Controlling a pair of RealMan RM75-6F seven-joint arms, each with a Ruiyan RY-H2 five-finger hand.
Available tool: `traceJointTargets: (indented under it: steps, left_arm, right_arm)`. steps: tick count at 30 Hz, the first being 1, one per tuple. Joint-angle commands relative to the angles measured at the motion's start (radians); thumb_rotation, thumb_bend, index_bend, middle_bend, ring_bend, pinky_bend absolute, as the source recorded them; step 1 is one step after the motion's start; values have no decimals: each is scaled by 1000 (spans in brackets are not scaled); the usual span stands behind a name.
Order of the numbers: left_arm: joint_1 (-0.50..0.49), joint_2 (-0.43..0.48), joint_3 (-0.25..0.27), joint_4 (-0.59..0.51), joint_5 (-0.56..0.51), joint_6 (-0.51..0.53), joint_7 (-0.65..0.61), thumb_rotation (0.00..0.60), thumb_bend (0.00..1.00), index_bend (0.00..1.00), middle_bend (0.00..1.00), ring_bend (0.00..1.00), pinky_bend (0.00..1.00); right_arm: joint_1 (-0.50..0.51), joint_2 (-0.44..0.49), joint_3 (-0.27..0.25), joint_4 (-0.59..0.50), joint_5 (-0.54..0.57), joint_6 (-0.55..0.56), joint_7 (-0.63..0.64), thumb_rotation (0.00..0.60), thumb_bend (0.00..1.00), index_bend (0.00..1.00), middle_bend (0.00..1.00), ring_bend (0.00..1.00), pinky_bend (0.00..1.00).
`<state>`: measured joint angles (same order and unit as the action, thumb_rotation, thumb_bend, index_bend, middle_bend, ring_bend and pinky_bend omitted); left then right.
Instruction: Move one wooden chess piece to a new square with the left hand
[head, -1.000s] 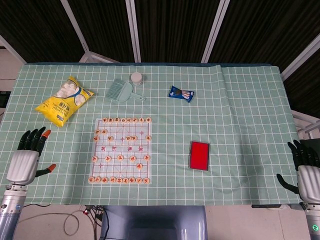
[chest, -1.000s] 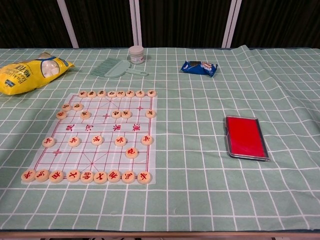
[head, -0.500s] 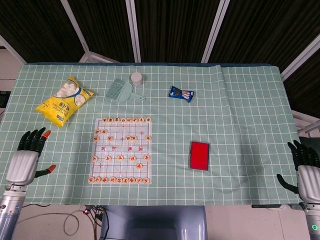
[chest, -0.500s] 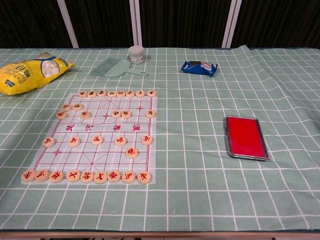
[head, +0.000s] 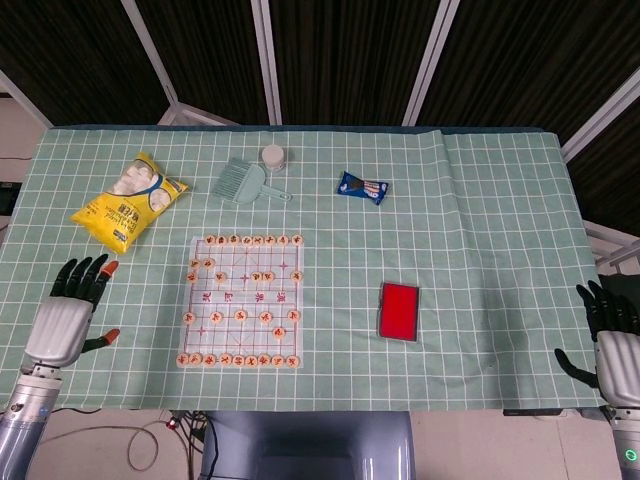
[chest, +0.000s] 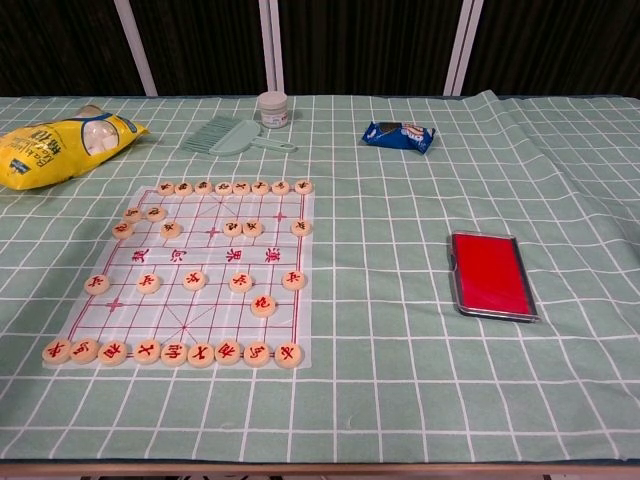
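Observation:
A Chinese chess board (head: 243, 300) (chest: 190, 268) lies flat on the green checked cloth, with several round wooden pieces on it, such as one piece (chest: 263, 306) near the middle right. My left hand (head: 66, 318) hovers at the table's left edge, well left of the board, fingers spread and empty. At the far right edge my right hand (head: 610, 340) is also spread and holds nothing. Neither hand shows in the chest view.
A yellow snack bag (head: 128, 201) (chest: 55, 148) lies at the back left. A green dustpan brush (head: 241, 182) and a small white jar (head: 272, 156) sit behind the board. A blue packet (head: 362, 187) lies further right, a red case (head: 398, 311) (chest: 489, 274) right of the board.
My left hand has moved a little to the right and forward, toward the board. The right hand and all pieces have stayed put.

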<state>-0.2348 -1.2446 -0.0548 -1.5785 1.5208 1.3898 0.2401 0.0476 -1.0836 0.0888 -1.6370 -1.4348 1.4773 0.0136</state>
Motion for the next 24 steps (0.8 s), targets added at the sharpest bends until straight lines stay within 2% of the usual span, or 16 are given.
traceJointTargets:
  steps: [1, 5, 7, 11, 14, 18, 24]
  left_arm:
    - [-39, 24, -11, -38, 17, -40, 46, 600, 24, 0, 26, 79, 192]
    - [-100, 30, -30, -85, 36, -100, 100, 600, 24, 11, 153, 200, 325]
    - [-141, 21, -37, -104, 41, -152, 134, 600, 24, 43, 283, 312, 417]
    - [-207, -13, -52, -126, 35, -233, 196, 600, 46, 110, 594, 608, 663]
    - [-255, -44, -62, -137, 15, -297, 231, 600, 61, 153, 748, 734, 772]
    - [-302, -76, -74, -151, -28, -363, 279, 600, 108, 204, 879, 846, 861]
    - [-368, -109, -90, -190, -133, -458, 353, 600, 130, 294, 979, 929, 927]
  right_arm:
    - [1, 1, 1, -2, 5, -4, 1, 600, 303, 0, 0, 0, 0]
    - [2, 3, 1, -7, 11, -12, 0, 600, 303, 0, 0, 0, 0]
    - [2, 4, 1, -9, 14, -13, 0, 600, 302, 0, 0, 0, 0]
    - [2, 7, 2, -11, 18, -16, 4, 600, 303, 0, 0, 0, 0]
    - [2, 9, 2, -14, 20, -18, 7, 600, 302, 0, 0, 0, 0]
    - [2, 11, 1, -17, 22, -22, 12, 600, 303, 0, 0, 0, 0]
    - [3, 15, 3, -22, 31, -30, 22, 600, 303, 0, 0, 0, 0]
